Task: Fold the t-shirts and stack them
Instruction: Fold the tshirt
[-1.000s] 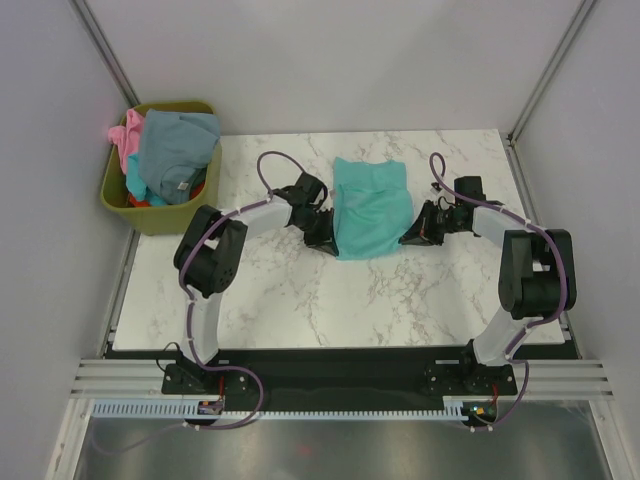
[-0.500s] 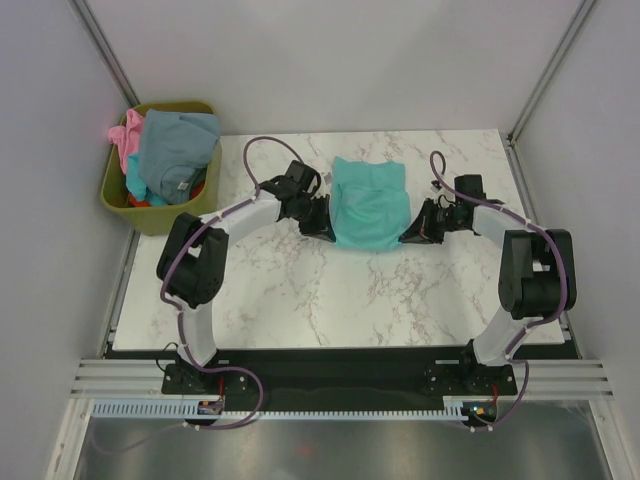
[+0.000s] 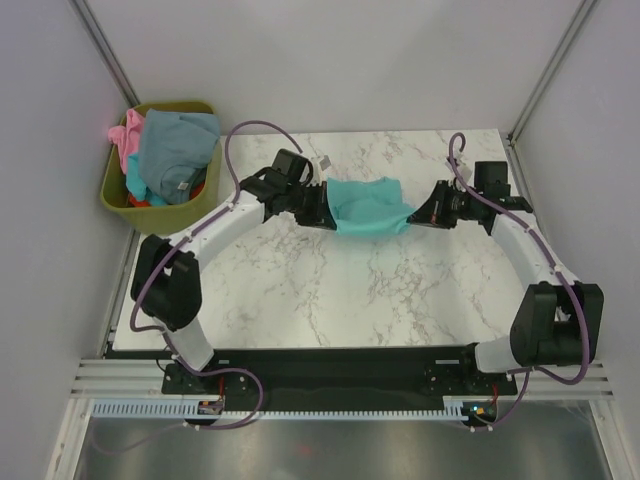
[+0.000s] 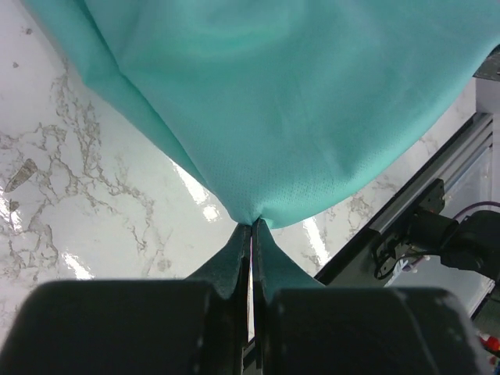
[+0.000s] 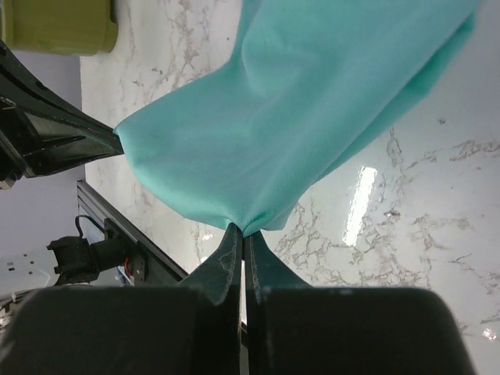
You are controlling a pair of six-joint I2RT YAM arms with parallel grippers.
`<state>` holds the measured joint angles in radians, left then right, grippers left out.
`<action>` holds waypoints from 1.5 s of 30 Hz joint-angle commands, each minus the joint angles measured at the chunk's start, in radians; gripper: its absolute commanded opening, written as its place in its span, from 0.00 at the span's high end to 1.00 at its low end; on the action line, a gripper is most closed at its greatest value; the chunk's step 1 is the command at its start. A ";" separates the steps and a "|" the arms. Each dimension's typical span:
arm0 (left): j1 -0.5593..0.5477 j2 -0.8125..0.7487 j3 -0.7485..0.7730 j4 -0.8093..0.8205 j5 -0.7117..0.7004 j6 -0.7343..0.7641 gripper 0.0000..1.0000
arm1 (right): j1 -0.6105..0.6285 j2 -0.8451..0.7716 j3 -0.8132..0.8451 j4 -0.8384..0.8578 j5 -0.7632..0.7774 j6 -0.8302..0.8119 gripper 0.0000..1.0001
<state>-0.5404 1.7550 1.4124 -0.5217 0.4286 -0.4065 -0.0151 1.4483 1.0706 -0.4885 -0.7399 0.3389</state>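
Well off to the left of the left fingers [image 4: 244, 248], the olive-green bin [image 3: 155, 208] is holding a heap of tees. A grey-blue t-shirt [image 3: 178, 145] is lying on top and a pink t-shirt [image 3: 124, 135] is poking over the rim. The left fingers are pinching tight on the left edge of the teal t-shirt [image 3: 368, 205], with the cloth fanning away from their tips. The shirt is stretching between the two pairs of fingers over the marble tabletop [image 3: 330, 290]. The right fingers [image 5: 232, 250] are clamping narrowly on its right edge, the fabric bunching at their tips.
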 commanded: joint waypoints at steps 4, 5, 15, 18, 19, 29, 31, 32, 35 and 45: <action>-0.013 -0.071 -0.001 0.005 0.021 0.040 0.98 | -0.003 -0.010 0.074 -0.006 0.000 -0.012 1.00; -0.012 -0.063 0.003 0.005 0.021 0.040 0.98 | -0.003 0.006 0.080 0.013 0.004 -0.012 1.00; 0.040 0.214 0.230 -0.011 0.027 0.161 0.98 | -0.002 0.325 0.238 0.097 0.033 -0.012 1.00; 0.065 0.273 0.316 -0.008 0.000 0.179 0.98 | -0.002 0.407 0.340 0.103 0.033 -0.014 1.00; 0.071 0.285 0.353 -0.008 -0.007 0.184 0.98 | -0.002 0.431 0.366 0.103 0.033 -0.012 1.00; 0.119 0.477 0.523 0.041 -0.094 0.218 0.98 | 0.010 0.743 0.644 0.160 0.040 -0.008 1.00; 0.117 0.536 0.572 0.072 -0.125 0.235 0.83 | 0.009 0.796 0.684 0.186 0.046 -0.018 0.98; 0.115 0.549 0.592 0.080 -0.148 0.241 0.81 | 0.042 0.841 0.737 0.188 0.056 -0.026 0.94; 0.103 0.567 0.664 0.092 -0.281 0.236 0.69 | 0.056 0.865 0.831 0.188 0.065 -0.047 0.68; 0.144 0.387 0.613 0.083 -0.202 0.140 0.13 | 0.047 0.584 0.718 0.174 0.093 -0.104 0.31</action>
<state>-0.4202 2.2574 2.0277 -0.4717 0.1699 -0.2222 0.0383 2.1681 1.8236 -0.3504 -0.6456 0.2520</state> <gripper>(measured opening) 0.854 0.681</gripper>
